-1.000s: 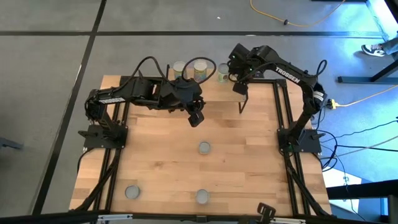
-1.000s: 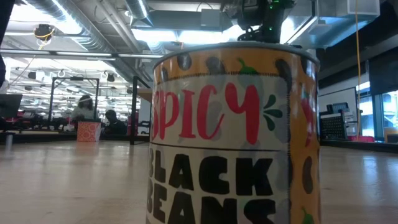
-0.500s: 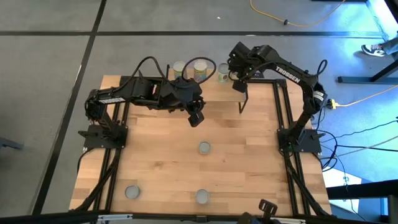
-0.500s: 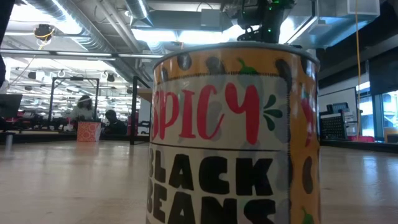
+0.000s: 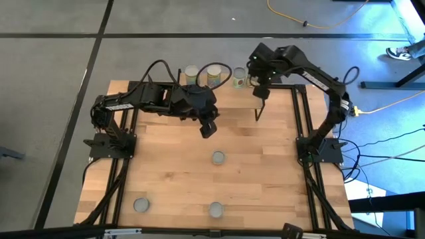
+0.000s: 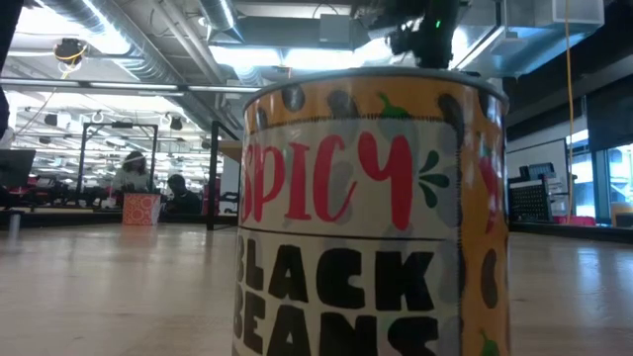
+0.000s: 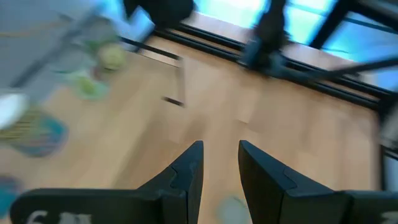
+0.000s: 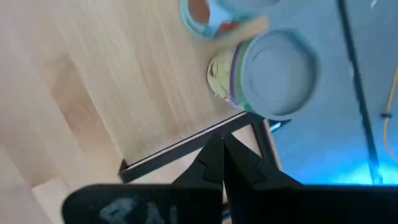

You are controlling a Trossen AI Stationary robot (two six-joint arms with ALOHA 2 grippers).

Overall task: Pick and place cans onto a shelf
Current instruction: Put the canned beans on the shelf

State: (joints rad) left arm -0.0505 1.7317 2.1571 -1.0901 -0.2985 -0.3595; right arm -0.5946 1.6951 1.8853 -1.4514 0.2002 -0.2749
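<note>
Left gripper [image 5: 208, 129] hangs open and empty mid-table, with the nearest loose silver-topped upright can [image 5: 218, 158] just toward the front, while the shut, empty right gripper [image 5: 261, 93] sits back by the shelf [image 5: 255, 99].

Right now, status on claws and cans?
Left claw open, empty, over mid-table. Right claw shut, empty, at the far edge near the shelf cans. Three cans on the table; nothing blocking them.
</note>
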